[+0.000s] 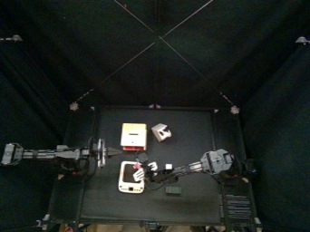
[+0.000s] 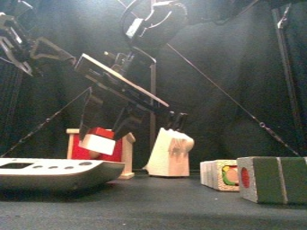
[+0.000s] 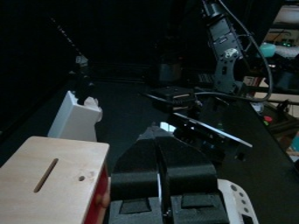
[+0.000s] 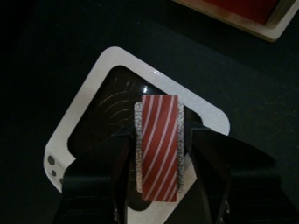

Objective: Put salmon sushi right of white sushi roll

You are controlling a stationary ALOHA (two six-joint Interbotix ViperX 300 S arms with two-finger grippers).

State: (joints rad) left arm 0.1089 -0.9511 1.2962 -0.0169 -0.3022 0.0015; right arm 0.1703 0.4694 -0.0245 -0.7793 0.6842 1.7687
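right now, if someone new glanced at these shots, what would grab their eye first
Most striking is the striped red-and-white salmon sushi standing between the jaws of the right tool, directly above a white-rimmed toy hob near the table's front. Behind it sit a yellow-red-white box and a small knife block. The left tool rests at the table's left side, jaws together.

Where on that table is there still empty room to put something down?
Bare table lies at the back right, between the small knife block and the right edge. Crowded at front left: the right gripper holds the salmon sushi over the white-rimmed toy hob, the yellow-red box just behind.
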